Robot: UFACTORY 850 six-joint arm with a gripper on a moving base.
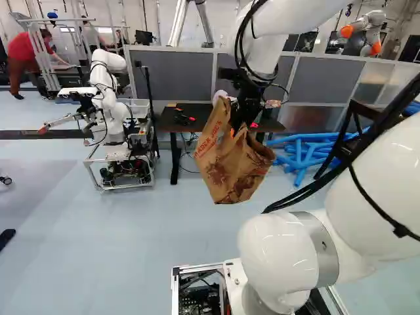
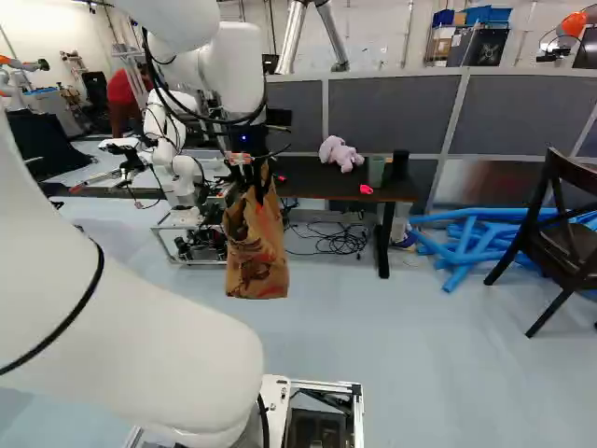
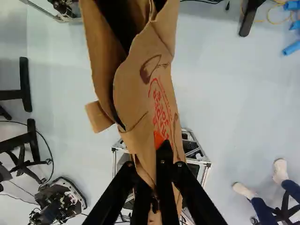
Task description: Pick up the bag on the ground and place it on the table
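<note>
the hand [image 3: 162,153] is closed on the brown paper bag [image 1: 230,172], which hangs beneath it above the floor [image 2: 392,345]; the dark surface [image 2: 322,184] lies ahead, beyond the bag, so carrying forward likely comes next.

The arm [image 1: 282,262] is glossy white, built of smooth, rounded, tube-like housings. A silver-grey band [image 1: 325,248] rings one lower joint, a small round fitting set in its face. Thick black cables [image 1: 341,172] run along the outside, and a thin black tie [image 2: 79,308] circles a white link. The wrist section [image 2: 248,140] is black with a tiny blue light. The fingers [image 1: 248,108] are slim and black, with round screw heads and an orange pad [image 3: 159,139]. The base [image 1: 176,289] has a bare metal frame around dark electronics.
</note>
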